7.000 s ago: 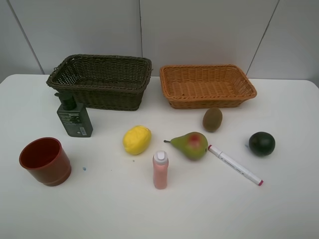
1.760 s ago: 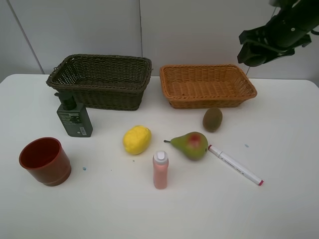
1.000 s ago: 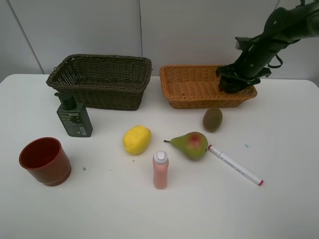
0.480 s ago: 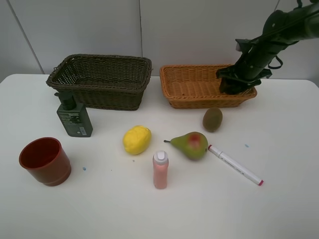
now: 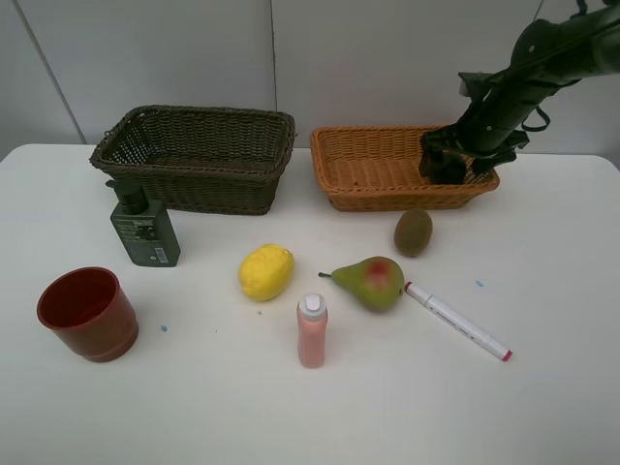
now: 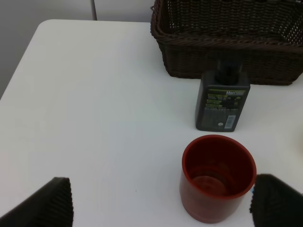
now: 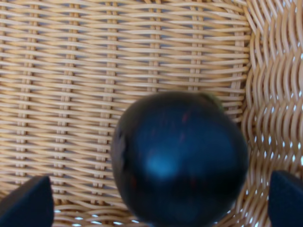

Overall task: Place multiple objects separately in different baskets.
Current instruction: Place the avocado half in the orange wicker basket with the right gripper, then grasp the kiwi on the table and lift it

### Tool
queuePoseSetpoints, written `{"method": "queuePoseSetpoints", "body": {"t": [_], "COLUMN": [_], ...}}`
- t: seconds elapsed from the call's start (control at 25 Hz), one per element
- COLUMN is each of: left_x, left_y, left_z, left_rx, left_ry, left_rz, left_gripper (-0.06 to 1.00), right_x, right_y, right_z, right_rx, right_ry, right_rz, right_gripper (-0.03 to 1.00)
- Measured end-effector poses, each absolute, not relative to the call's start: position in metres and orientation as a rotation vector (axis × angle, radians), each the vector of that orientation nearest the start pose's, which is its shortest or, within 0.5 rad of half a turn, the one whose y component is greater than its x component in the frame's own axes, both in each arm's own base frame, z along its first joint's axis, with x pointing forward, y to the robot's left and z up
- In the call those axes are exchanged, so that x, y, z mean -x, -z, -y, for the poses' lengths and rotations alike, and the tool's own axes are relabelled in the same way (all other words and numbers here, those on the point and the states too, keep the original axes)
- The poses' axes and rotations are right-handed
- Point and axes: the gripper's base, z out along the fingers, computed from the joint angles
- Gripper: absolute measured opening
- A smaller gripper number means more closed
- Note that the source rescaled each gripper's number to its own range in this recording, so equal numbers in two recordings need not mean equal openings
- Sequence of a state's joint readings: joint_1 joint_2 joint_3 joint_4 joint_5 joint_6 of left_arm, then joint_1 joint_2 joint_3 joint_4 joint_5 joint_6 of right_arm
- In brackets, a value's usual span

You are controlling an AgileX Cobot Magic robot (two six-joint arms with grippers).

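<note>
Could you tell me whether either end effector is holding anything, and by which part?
Nothing. The right end effector stands open around the dark green round fruit; the left end effector is open too.

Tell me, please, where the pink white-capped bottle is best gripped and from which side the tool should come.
Probably the pink bottle at its mid-body, coming from above. It stands upright, slim and straight-sided, apart from the pear and lemon, so the jaws should have room.
</note>
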State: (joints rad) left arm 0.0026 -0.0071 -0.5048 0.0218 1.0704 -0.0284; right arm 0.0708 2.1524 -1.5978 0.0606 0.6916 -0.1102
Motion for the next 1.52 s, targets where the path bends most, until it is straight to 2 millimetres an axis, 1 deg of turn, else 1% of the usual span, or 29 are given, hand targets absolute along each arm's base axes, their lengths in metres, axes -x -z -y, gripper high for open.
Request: {"method": "queuePoseSetpoints", "body": {"t": [0.24,0.36,0.44,0.64,0.8,0.96,1.16,1.36,1.52], "left_x": [0.007,0.007,0.007,0.007,0.007,0.007,0.007,0.007,0.007], "left_y": [-0.278,-0.278,-0.278,-0.278,-0.278,-0.278,-0.278,-0.278,-0.278], "left_z": [-0.002,-0.002,-0.002,-0.002,-0.002,-0.002,-0.002,-0.002,-0.002], "left_rx": [0.033,0.033,0.033,0.033,0.033,0.033,0.033,0.033,0.033], "left_ry": [-0.010,-0.010,-0.010,-0.010,-0.010,-0.010,-0.010,-0.010,-0.010], "left_rz": [-2.042,-2.042,-2.042,-2.042,-2.042,-2.042,-2.042,-2.042,-2.042], "left_gripper": [0.97,0.97,0.97,0.97,0.97,0.97,0.97,0.97,0.97], "right_x": [-0.456,-0.455,-0.454,-0.442,-0.424,-0.406,-0.388,-0.380,-0.375], "right_y": [-0.162,-0.169,-0.181,-0.220,-0.250,-0.266,-0.268,-0.267,-0.266], "right_z": [-0.036,-0.037,-0.037,-0.041,-0.046,-0.061,-0.082,-0.110,-0.123], "right_rx": [0.187,0.181,0.172,0.088,0.006,-0.070,-0.234,-0.262,-0.324], "right_ry": [-0.061,-0.068,-0.077,-0.146,-0.183,-0.146,-0.053,-0.053,-0.039], "right_rz": [-2.721,-2.705,-2.684,-2.650,-2.681,-2.751,-2.850,-2.858,-2.857], "right_gripper": [1.00,1.00,1.00,1.00,1.00,1.00,1.00,1.00,1.00]}}
